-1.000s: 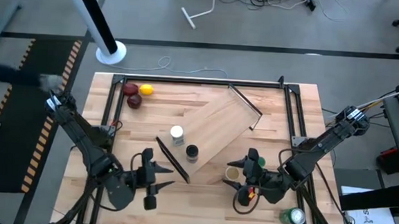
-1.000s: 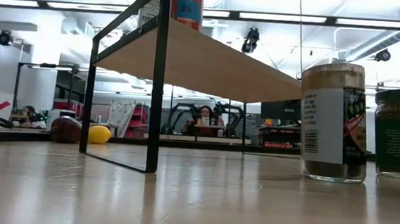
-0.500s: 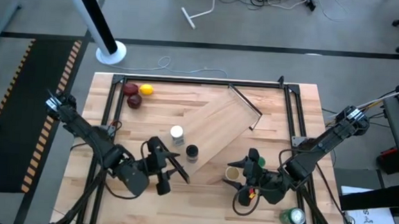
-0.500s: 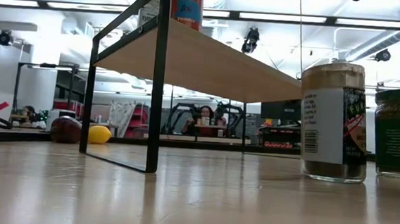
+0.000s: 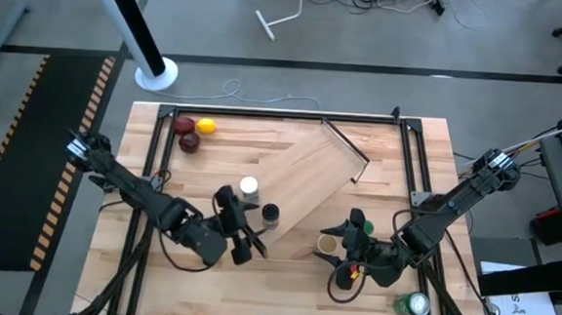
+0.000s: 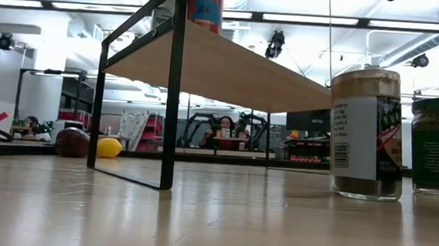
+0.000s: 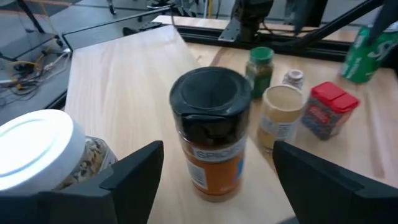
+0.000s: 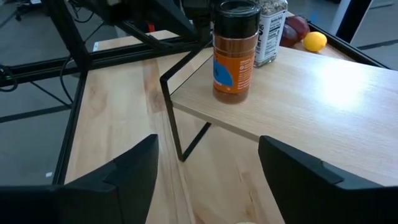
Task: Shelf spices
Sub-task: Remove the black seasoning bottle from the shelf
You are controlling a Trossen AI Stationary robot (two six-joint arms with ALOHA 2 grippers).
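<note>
Only left wrist view shows red box [image 7: 326, 109], open left fingers [image 7: 134, 174] flanking black-capped jar [image 7: 211, 130]

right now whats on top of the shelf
Two jars stand on the shelf near its left end: the black-capped jar and the white-capped jar. The rest of the plank is bare. What lies under it cannot be seen from above.

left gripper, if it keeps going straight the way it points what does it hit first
Most likely the black-capped jar, standing on the shelf centred between the open left gripper's fingers. The white-capped jar sits off to the side.
</note>
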